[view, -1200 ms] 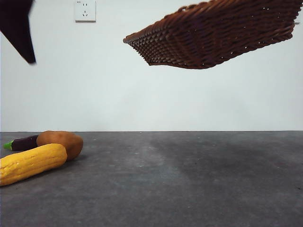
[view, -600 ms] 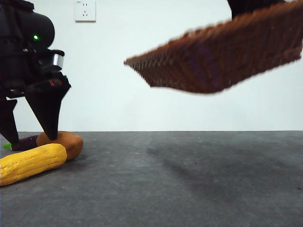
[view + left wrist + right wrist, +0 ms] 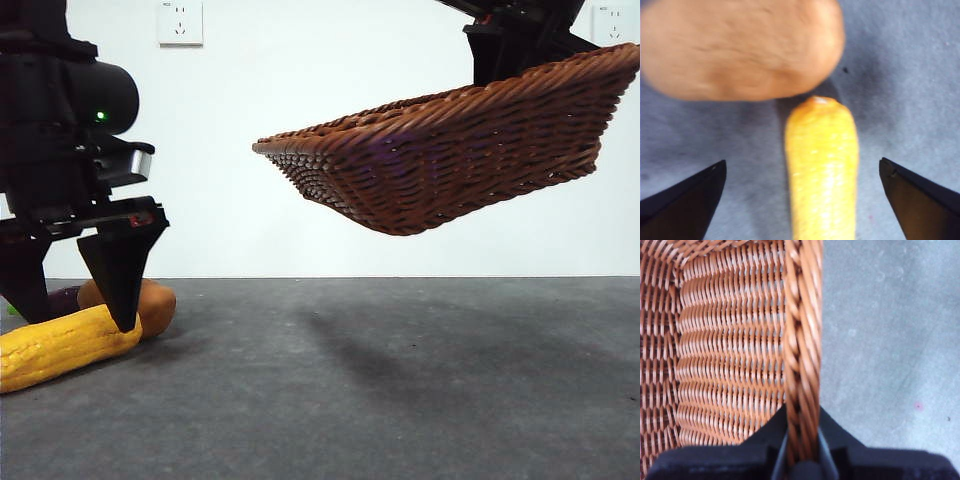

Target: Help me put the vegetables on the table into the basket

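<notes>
Vegetables lie together at the near left of the table [image 3: 400, 400], the widest thing in view, dark grey and mottled. Above its right half the basket [image 3: 450, 160] hangs in the air, tilted, its left end lower than its right. The right gripper [image 3: 801, 440] holds it from above by the braided rim, its two jaws closed on either side of that rim, with the woven inside to one side and the bare table far below on the other. The left gripper [image 3: 75, 300] stands low over the vegetables, jaws spread wide with their tips either side of the corn [image 3: 822, 170] and gripping nothing. The corn lies long and yellow on the table. Its tip touches or nearly touches the potato [image 3: 740, 47], which sits just behind it. The eggplant [image 3: 62, 298] shows only as a dark sliver behind the gripper.
</notes>
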Controlling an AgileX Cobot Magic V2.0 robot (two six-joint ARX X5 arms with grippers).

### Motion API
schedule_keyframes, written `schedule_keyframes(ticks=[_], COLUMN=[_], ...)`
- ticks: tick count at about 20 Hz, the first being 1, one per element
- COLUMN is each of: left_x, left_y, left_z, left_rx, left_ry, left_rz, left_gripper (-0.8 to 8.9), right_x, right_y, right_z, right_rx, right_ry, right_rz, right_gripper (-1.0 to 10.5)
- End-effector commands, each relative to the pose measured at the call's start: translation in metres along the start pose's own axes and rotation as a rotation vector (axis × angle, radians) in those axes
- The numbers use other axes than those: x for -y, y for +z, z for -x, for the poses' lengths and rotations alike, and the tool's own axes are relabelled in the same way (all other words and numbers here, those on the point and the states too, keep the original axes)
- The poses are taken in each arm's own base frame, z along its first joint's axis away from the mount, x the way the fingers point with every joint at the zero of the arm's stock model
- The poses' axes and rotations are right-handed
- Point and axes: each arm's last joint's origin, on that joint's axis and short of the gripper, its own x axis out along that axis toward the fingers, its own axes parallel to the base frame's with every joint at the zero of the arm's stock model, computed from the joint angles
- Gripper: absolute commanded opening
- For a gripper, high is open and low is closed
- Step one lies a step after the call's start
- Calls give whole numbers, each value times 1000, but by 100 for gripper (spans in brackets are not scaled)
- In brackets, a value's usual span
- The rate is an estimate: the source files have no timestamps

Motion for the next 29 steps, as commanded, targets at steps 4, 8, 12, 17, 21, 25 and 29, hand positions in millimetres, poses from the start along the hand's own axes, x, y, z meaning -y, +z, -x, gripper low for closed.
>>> schedule_keyframes(ticks=[4,8,12,17,21,25,29], left_x=[11,12,12,13,18,27,49], left_y=[1,1,0,-5,-13,-45,-96], left_z=[-16,-17,-17,-9,41,123,193], left_rx=[-49,-56,-66,-93,55,320,612], left_ry=[-7,-8,-9,-19,-67,-105,-250], left_rz=[7,6,13,-24,-61,-106,-231], left_gripper=[621,136,-8,-8,-8,-8,-8], right_x=[-2,-2,-2,-1,-1,1,0], right_y=[2,2,2,0,-2,-6,-15], right_z=[5,5,5,4,4,-4,-24], right_rx=[32,34,31,11,1,-16,-26], right_ry=[23,23,23,20,19,17,88], right_rz=[-14,-12,-11,-10,-8,-8,-60], right_gripper=[-12,-12,-12,-12,-12,-12,-12])
